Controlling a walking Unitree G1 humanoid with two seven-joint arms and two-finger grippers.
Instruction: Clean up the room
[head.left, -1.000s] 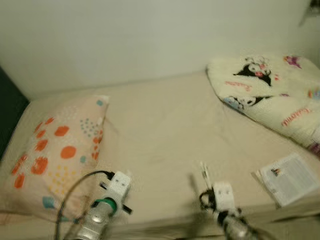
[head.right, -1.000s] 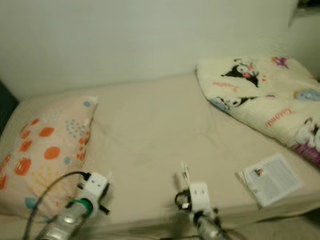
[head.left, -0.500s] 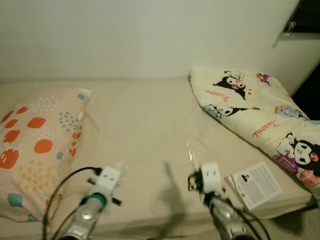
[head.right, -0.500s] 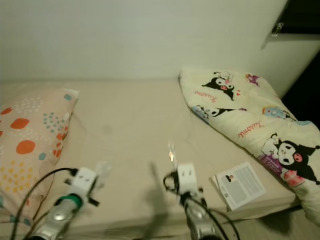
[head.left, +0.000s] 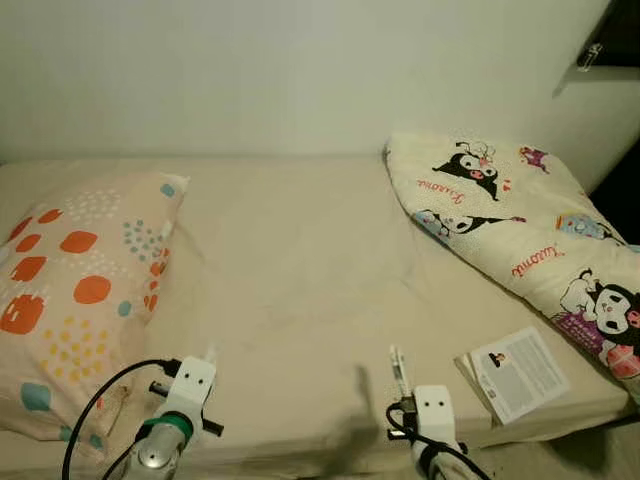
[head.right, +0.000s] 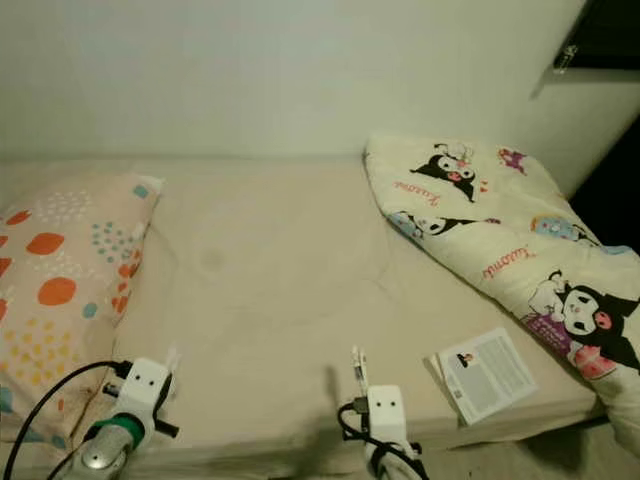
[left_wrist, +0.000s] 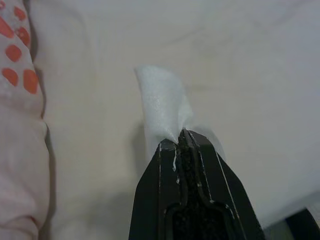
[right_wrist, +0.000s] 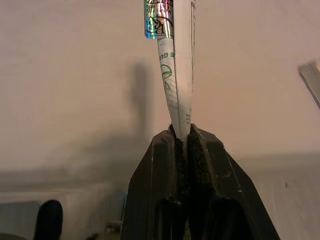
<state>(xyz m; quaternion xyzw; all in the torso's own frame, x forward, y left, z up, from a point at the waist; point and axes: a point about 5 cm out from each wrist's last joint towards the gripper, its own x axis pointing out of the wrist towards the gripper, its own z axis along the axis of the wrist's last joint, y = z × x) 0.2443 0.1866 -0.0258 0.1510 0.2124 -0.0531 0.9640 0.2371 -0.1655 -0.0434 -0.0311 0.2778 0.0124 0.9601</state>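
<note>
Left pincer (left_wrist: 182, 132) clamped on a scrap of white tissue (left_wrist: 162, 110), pinched at its lower end between the black fingers (left_wrist: 165, 170); the scrap sticks out past the tips, held above the bed sheet (head.left: 300, 260), near the pillow's edge. In the left eye view the same tissue is only a small pale sliver (head.left: 209, 355) above the white wrist block.

Right pincer (right_wrist: 182, 131) closed tight on a thin folded wrapper (right_wrist: 176, 65), white with green print and a shiny holographic label at the far end. Wrapper stands straight out from the tips, top cut off by the frame in the wrist view. In the head view it is a narrow upright strip (head.left: 399, 368) over the bed's front edge, just left of the booklet.

Booklet (head.left: 517, 372) lies flat on the bed near the front right corner, printed side up, text too small to read. Spotted pillow (head.left: 75, 290) on the left, orange and teal dots, partly cut off by the frame. Cartoon-print blanket (head.left: 520, 230) bunched on the right, running off the right edge. Both arms mostly cut off at the bottom; black cable loops by the left wrist. Dark shape in the wrist view's lower corner, cannot tell what.
</note>
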